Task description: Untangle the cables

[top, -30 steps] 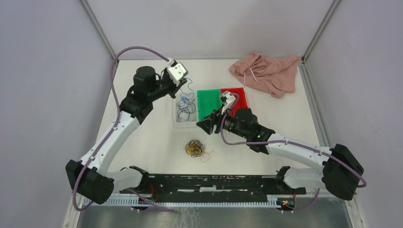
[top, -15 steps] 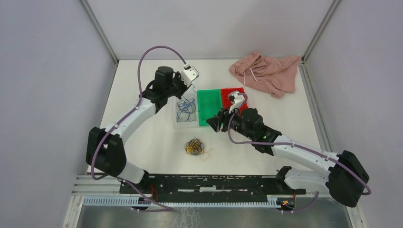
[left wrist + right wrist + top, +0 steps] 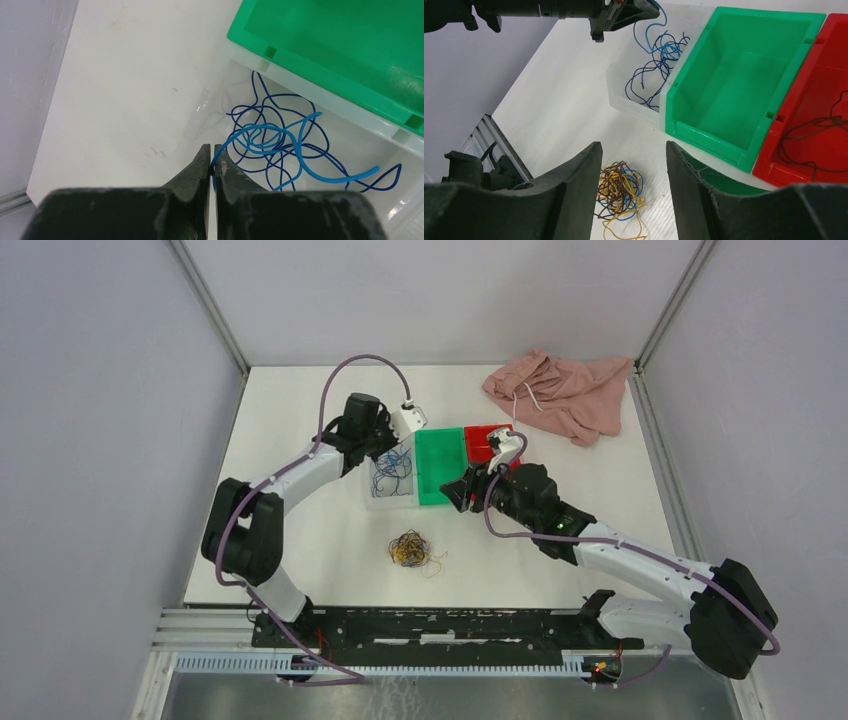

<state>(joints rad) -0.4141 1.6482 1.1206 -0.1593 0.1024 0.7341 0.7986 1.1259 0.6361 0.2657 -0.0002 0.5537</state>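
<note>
While the left gripper pinches a light-blue cable over the clear bin, the right gripper gapes empty.

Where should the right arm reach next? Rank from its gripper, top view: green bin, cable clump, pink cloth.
1. green bin, beside the right gripper.
2. cable clump, on the table toward the bases.
3. pink cloth, far right corner.
</note>
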